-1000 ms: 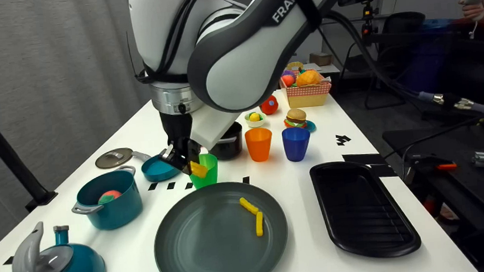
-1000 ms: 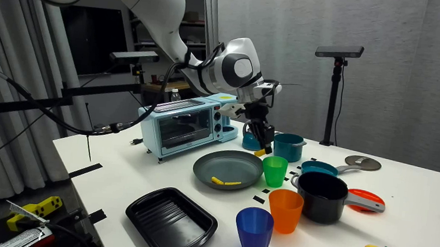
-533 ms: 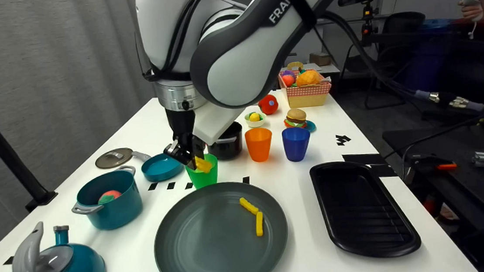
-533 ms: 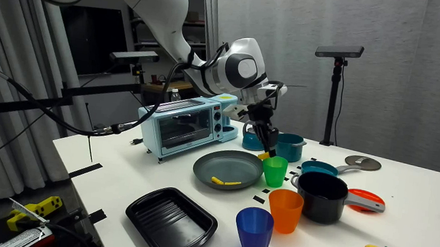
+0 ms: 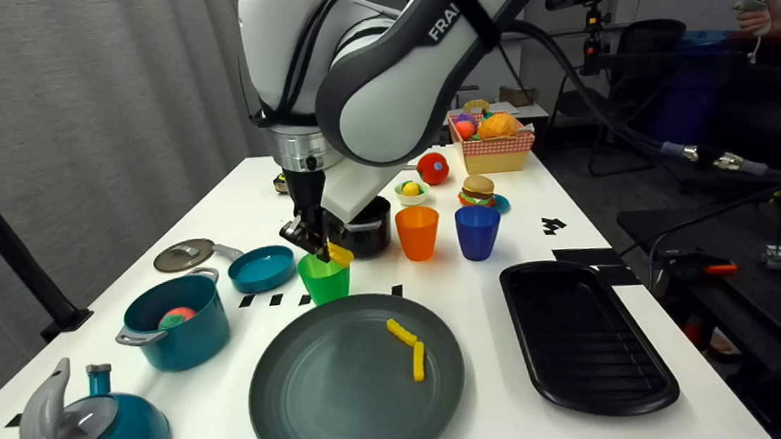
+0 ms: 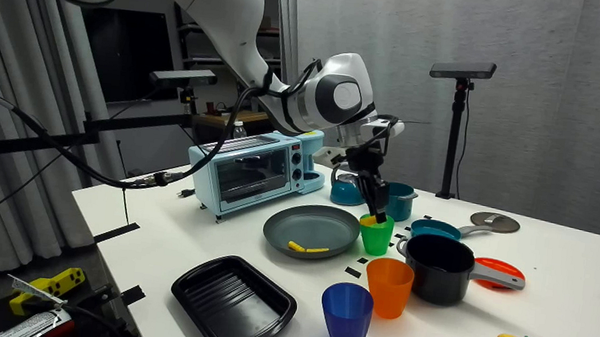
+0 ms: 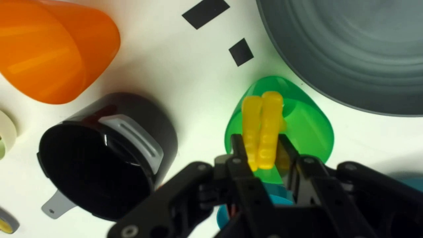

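Pinched in the jaws, the yellow sticks have shifted toward the black pot within the last second, as an exterior view shows; loose yellow pieces lie on the gray plate. In an exterior view, the yellow sticks now overlap the mouth of the green cup, with the orange cup nearer the camera. In the wrist view, narrow-set jaws grip at least two yellow sticks side by side, the green cup below them.

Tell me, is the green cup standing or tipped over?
Upright: in both exterior views, the green cup has its rim on top.
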Tool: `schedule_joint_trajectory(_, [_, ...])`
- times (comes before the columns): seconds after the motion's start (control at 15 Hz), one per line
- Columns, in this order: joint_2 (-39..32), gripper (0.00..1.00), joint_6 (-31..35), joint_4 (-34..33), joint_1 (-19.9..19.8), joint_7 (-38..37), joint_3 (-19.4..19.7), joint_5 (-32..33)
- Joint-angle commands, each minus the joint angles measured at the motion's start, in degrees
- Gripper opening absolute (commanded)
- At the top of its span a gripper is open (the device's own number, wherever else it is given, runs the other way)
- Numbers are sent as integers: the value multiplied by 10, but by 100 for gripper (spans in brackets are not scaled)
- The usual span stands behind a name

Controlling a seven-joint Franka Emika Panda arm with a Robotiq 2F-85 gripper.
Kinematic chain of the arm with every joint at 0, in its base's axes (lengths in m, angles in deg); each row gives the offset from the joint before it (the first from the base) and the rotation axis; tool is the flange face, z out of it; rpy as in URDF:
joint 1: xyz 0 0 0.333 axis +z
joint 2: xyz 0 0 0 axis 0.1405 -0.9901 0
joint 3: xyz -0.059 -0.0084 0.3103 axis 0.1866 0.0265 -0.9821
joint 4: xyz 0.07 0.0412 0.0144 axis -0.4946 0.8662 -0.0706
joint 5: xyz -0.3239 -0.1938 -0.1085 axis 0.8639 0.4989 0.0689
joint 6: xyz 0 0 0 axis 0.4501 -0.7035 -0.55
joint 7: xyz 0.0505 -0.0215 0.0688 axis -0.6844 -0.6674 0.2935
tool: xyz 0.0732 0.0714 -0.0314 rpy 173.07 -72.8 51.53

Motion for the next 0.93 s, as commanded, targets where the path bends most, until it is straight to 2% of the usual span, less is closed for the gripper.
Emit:
schedule_joint_trajectory(0.0, [0,7,-19,-10,-3,-5,1,-10])
schedule_joint_trajectory(0.87, [-15,7,-53,-61,4,-8,-5,-5])
